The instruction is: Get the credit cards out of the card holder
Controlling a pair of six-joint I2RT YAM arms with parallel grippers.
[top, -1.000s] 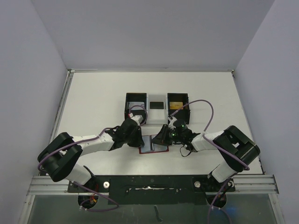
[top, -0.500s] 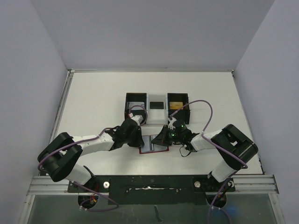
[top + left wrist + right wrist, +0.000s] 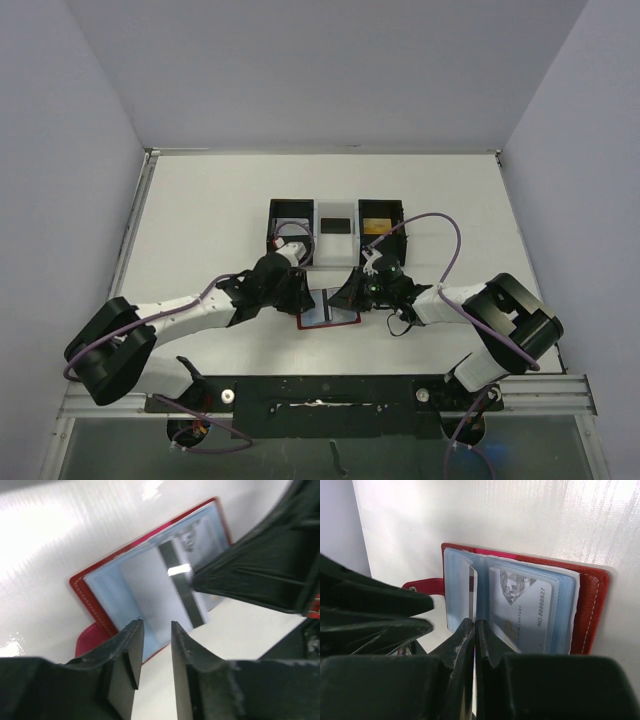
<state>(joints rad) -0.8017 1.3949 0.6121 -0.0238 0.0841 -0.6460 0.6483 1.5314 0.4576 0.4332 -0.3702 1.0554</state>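
On the table (image 3: 200,220), just before the tray (image 3: 337,207), the card holder (image 3: 590,600) lies open between the grippers; its credit cards look thin, stiff, light and slick, best pinched by an exposed edge and slid out. The right gripper (image 3: 474,630) is closed at the striped card (image 3: 471,587), though I cannot tell whether it grips; the left gripper (image 3: 152,645) hangs narrowly parted, empty. One holder; two cards showing in it, striped card and printed card (image 3: 527,610); one three-compartment tray with one black card (image 3: 337,224) and one gold card (image 3: 377,223).
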